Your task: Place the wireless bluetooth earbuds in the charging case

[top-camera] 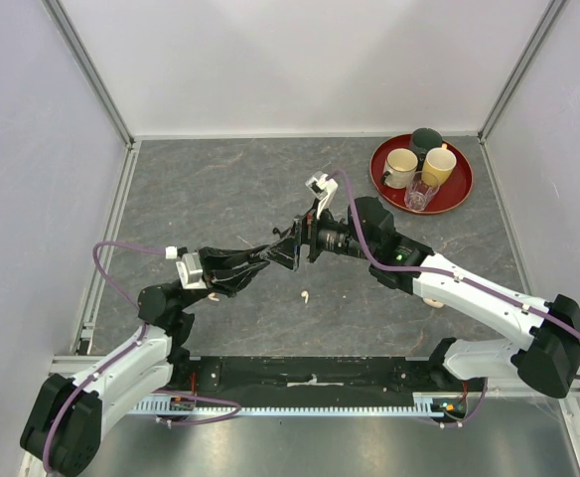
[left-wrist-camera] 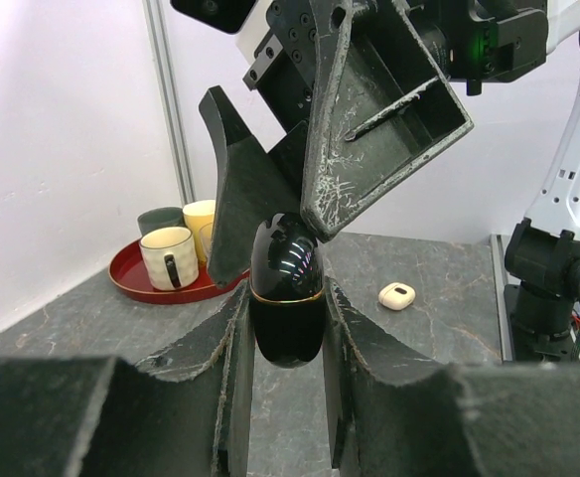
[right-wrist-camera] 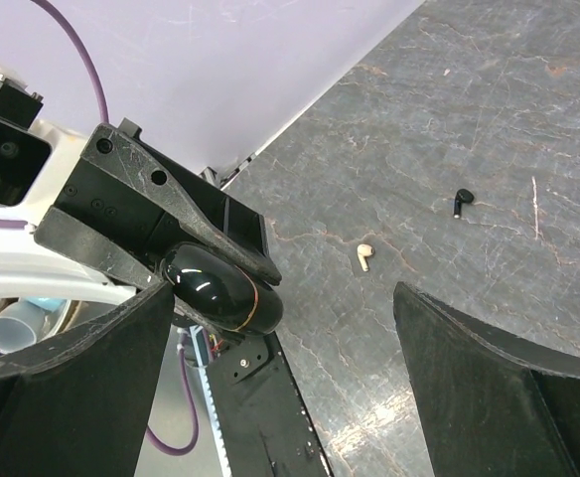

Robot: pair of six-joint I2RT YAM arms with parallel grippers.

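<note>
The charging case (left-wrist-camera: pixel 286 288), a glossy black egg with a thin gold band around it, is held up off the table (top-camera: pixel 220 189), roughly over its middle. My left gripper (left-wrist-camera: pixel 286 303) has it: the two fingers (left-wrist-camera: pixel 220 368) are drawn in and pinch the case's lower half from either side, so the rounded top stands clear above them. My right gripper (right-wrist-camera: pixel 280 298) has its fingers (right-wrist-camera: pixel 72 388) spread as wide as I see them go, and it holds nothing. From the left wrist view, the top of the case sits in the gap between those fingers. One scratched fingertip is close against the case, but I cannot tell whether it is touching. Three earbuds, two cream-white and one black, lie loose on the table below. A cream-white earbud (right-wrist-camera: pixel 364 255) rests just in front of where the grippers meet, and a black earbud (right-wrist-camera: pixel 463 201) lies nearby, apart from it. Further right, beside the right arm, I see a small cream-white rounded object (left-wrist-camera: pixel 396 295) that I cannot identify. At the far right corner sits a red tray (top-camera: pixel 457 189) carrying several cups (top-camera: pixel 401 166).
</note>
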